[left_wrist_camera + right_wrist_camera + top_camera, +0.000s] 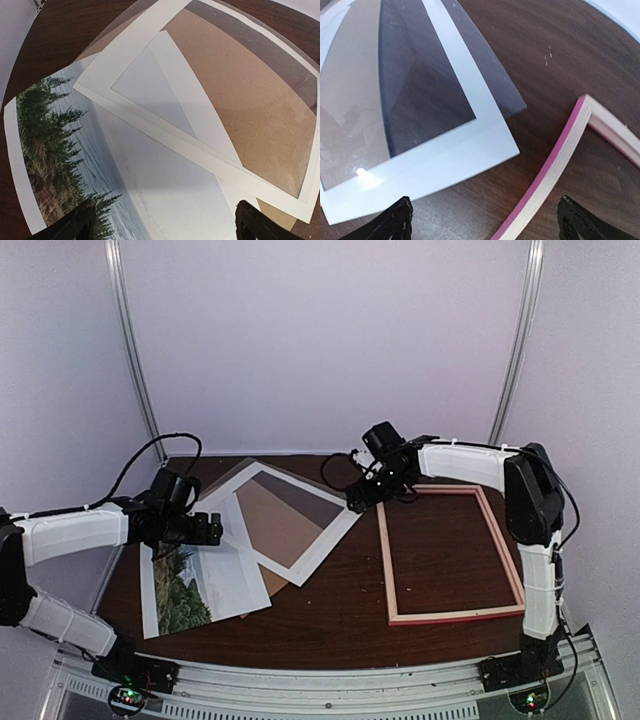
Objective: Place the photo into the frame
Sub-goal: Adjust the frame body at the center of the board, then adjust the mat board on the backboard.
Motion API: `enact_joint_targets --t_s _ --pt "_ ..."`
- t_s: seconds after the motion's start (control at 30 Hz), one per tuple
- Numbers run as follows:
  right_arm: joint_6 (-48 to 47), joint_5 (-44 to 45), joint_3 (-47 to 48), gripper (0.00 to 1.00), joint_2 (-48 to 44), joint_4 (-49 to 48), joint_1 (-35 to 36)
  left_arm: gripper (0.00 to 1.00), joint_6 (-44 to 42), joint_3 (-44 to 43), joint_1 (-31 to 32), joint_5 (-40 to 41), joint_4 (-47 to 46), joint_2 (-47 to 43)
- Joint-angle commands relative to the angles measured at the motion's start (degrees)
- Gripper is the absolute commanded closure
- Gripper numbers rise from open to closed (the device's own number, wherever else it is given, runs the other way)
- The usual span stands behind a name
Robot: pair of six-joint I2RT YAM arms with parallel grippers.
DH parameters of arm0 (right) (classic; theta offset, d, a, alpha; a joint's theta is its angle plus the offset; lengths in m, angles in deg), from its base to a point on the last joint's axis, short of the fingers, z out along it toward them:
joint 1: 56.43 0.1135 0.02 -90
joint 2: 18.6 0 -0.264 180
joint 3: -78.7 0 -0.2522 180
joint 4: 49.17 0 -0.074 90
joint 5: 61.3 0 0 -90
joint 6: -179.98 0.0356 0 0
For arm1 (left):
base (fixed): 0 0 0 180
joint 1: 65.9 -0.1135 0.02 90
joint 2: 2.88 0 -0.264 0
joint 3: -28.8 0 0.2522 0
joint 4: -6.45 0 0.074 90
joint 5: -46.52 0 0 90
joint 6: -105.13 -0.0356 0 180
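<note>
Now both tools stand wide apart, holding nothing. The left gripper (165, 226) hovers over the photo (185, 585), which lies picture-up at the table's (330, 625) front-left corner, tucked under the white mat (312, 558). The right gripper (485, 220) hangs above the far-left corner of the frame (450, 616), which lies flat at the right.

Soft, even light comes from above; the overhead view is dim and grainy. A small glare spot sits on the white mat (445, 162), and my wrist views bow at the edges.
</note>
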Motion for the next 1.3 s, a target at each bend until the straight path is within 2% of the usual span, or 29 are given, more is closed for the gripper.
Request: enact_joint_targets --t_s 0.0,0.33,0.5,1.07,1.27 --pt "-0.8 -2.6 8.8 0.00 5.8 -1.7 0.4 0.02 1.1 -0.1 -0.8 -3.2 -3.0 1.4" --pt "2.4 -3.8 27.8 0.00 19.9 0.4 0.0 0.02 1.8 -1.4 -0.9 -3.7 -2.0 3.2" --pt "7.2 -3.9 32.9 0.00 24.7 0.9 -1.2 0.02 3.2 -1.1 -0.9 -4.8 -2.6 4.4" --pt "11.3 -11.3 33.7 0.04 28.6 2.5 -3.8 0.03 6.9 0.0 -0.9 -7.8 -5.3 7.9" --pt "12.0 -16.2 25.3 0.11 23.9 -1.2 -3.6 0.05 10.3 -0.1 -0.9 -8.4 -5.7 10.0"
